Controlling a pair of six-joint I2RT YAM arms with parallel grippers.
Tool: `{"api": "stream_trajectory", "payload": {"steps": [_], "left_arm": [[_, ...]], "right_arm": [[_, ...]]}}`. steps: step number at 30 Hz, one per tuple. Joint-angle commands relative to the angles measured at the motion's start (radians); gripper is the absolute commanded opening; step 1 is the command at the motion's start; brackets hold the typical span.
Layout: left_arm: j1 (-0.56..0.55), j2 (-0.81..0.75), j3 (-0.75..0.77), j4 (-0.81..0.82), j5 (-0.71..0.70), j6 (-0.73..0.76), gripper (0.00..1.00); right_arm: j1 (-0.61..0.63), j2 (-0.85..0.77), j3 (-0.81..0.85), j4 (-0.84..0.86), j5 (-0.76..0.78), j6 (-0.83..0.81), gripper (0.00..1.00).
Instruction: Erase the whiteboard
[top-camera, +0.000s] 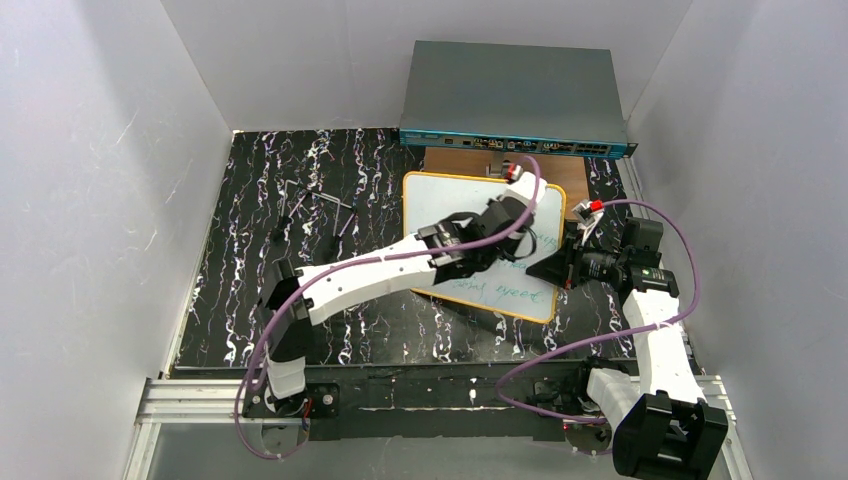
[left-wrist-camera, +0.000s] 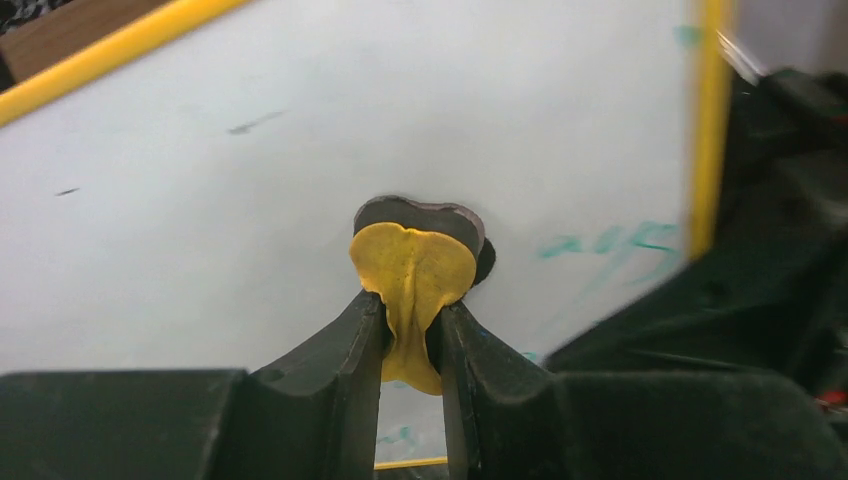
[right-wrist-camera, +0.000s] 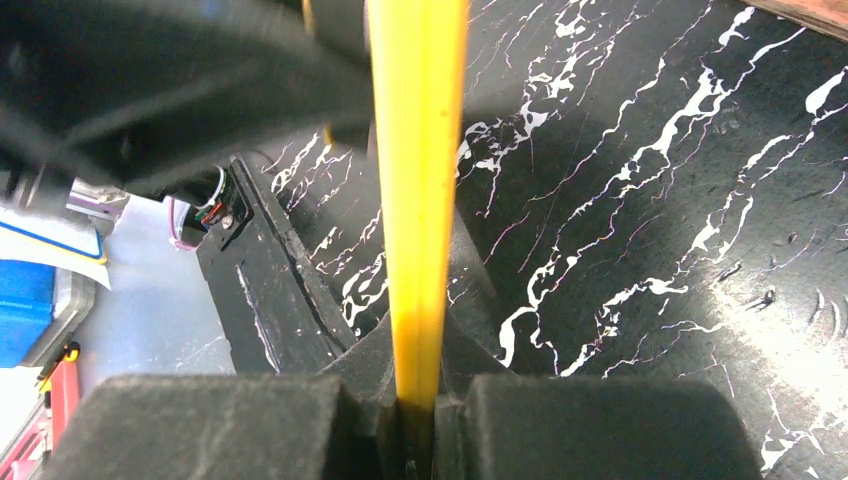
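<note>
Left pincer (left-wrist-camera: 412, 318) nips a yellow wiper (left-wrist-camera: 410, 262) against the whiteboard (left-wrist-camera: 250, 140) held above the tabletop (top-camera: 250, 260); green writing (left-wrist-camera: 612, 243) lies to its right, toward the rim (right-wrist-camera: 415, 200) clamped tight by the right pincer (right-wrist-camera: 418, 395)

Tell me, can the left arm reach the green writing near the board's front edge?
Probably yes. The left gripper holds its yellow eraser against the whiteboard, the green writing lies close by, nothing sits between, and the right gripper pins the rim.

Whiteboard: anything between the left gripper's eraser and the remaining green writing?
Nothing visible: only bare surface of the yellow-rimmed white whiteboard lies between the yellow-and-black eraser pad in the left gripper and the green writing.
</note>
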Motion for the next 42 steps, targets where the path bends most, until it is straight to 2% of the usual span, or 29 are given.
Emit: {"api": "stream_trajectory", "payload": {"steps": [1, 5, 11, 15, 21, 25, 30, 33, 37, 42], "left_arm": [[0.097, -0.091, -0.07, 0.007, -0.032, -0.03, 0.0], [0.028, -0.035, -0.023, 0.006, 0.002, -0.044, 0.0], [-0.103, 0.094, 0.171, -0.025, -0.029, 0.031, 0.0], [-0.072, 0.112, 0.194, -0.044, -0.077, 0.079, 0.0], [0.031, 0.031, 0.065, -0.035, -0.056, 0.007, 0.0], [-0.001, 0.023, 0.05, -0.022, -0.024, -0.008, 0.0], [-0.073, 0.078, 0.146, -0.031, -0.045, 0.052, 0.0], [-0.039, 0.087, 0.171, -0.043, -0.065, 0.081, 0.0], [0.034, 0.056, 0.15, -0.065, -0.026, 0.042, 0.0], [-0.014, 0.034, 0.111, -0.045, 0.041, 0.067, 0.0]], "right_arm": [[0.007, -0.029, 0.052, 0.047, -0.133, -0.034, 0.01], [0.007, -0.028, 0.052, 0.048, -0.131, -0.034, 0.01], [0.006, -0.024, 0.052, 0.049, -0.127, -0.034, 0.01], [0.005, -0.026, 0.052, 0.048, -0.127, -0.034, 0.01], [0.004, -0.031, 0.052, 0.046, -0.131, -0.034, 0.01], [0.004, -0.024, 0.053, 0.048, -0.136, -0.034, 0.01], [0.004, -0.028, 0.052, 0.048, -0.131, -0.035, 0.01], [0.003, -0.029, 0.052, 0.047, -0.13, -0.034, 0.01], [0.002, -0.031, 0.053, 0.047, -0.133, -0.034, 0.01], [0.002, -0.026, 0.054, 0.047, -0.136, -0.034, 0.01]]}}
